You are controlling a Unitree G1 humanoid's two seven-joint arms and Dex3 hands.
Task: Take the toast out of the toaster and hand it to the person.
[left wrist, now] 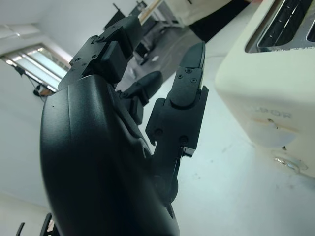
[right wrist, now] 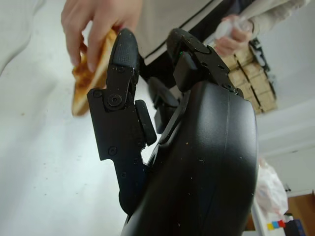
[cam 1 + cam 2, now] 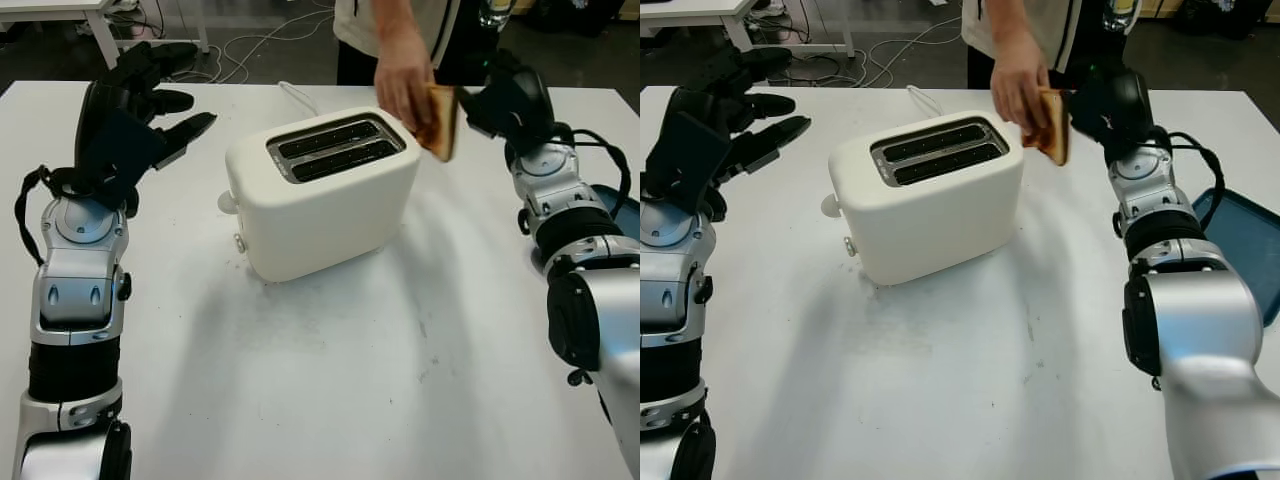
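One toast [image 3: 441,122] slice upright on edge, person's hand [image 3: 403,82] gripping, right hand [image 3: 500,100] beside

So the toaster [image 3: 322,192] sits mid-table [image 3: 330,400], both slots up top. The toast [image 3: 441,122] is up in the air just off its far right corner, between the person's hand [image 3: 402,82] and the right hand [image 3: 510,100]. The left hand [image 3: 130,110] hangs to the toaster's left, well apart. A tray [image 3: 1245,250] lies at the table's right edge.
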